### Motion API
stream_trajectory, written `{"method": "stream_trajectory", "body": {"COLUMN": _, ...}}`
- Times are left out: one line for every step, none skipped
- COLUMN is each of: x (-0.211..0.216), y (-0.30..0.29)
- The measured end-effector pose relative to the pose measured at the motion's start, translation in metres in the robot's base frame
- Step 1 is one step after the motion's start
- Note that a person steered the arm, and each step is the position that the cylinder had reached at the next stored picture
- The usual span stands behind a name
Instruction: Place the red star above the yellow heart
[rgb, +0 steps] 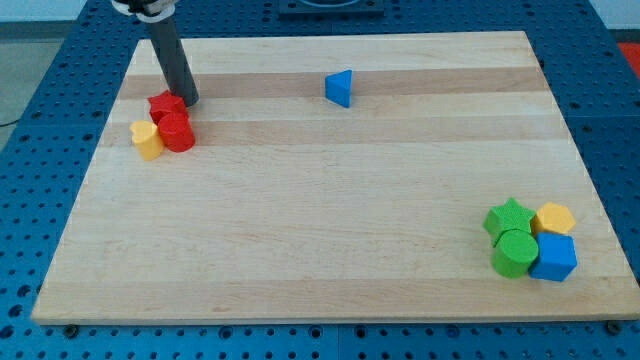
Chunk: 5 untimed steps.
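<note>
no pincer on me, just a straight dark rod, so nothing is held; my tip (189, 101) sits on the pale wooden worktop (320, 200) near the view's top left, touching or just beside the right edge of the red star block (165, 104). the red star lies at the view's upper side of a tight cluster: just below it is a red cylinder block (177, 132), touching it, and to the view's left of that cylinder is the yellow heart block (147, 140), also touching. so the red star is up and slightly right of the yellow heart, very close; cannot tell if those two actually touch. a blue triangular block (340, 88) stands alone near the view's top centre, well apart from my tip. far off at the view's bottom right is a second cluster: green star block (509, 218), yellow hexagonal block (554, 218) to its right, green cylinder block (514, 253) below the green star, blue cube block (554, 258) beside that cylinder, all packed together. worktop rests on a blue perforated base (40, 150).
</note>
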<state>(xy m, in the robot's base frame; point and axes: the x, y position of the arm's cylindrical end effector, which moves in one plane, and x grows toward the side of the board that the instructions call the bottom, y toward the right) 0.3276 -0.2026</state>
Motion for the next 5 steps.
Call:
{"method": "stream_trajectory", "body": {"x": 0.003, "y": -0.002}}
{"method": "stream_trajectory", "body": {"x": 0.006, "y": -0.003}}
{"method": "stream_trajectory", "body": {"x": 0.011, "y": -0.007}}
{"method": "stream_trajectory", "body": {"x": 0.013, "y": -0.008}}
{"method": "stream_trajectory", "body": {"x": 0.014, "y": 0.023}}
